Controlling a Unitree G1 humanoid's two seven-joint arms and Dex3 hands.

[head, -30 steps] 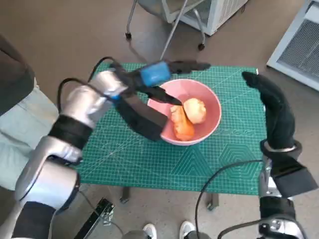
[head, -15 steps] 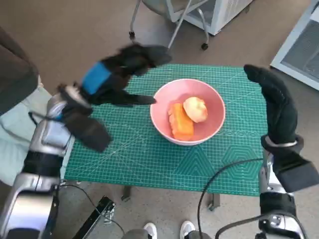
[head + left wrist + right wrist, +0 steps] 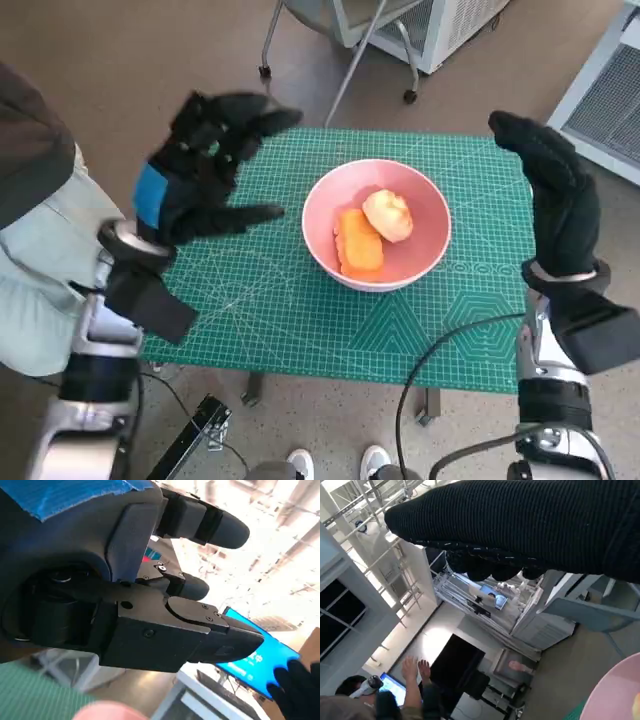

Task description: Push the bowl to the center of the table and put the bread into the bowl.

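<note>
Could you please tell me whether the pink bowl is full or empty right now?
Partly filled: the pink bowl holds an orange bread piece and a pale roll.

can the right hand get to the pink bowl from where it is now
Probably yes. The right hand is raised beside the pink bowl, holding nothing, and only bare green mat lies between them.

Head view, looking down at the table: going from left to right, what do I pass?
Left robot hand with blue tape, held open above the green mat → pink bowl → orange bread inside it → pale round bread → right robot hand in a black glove.
</note>
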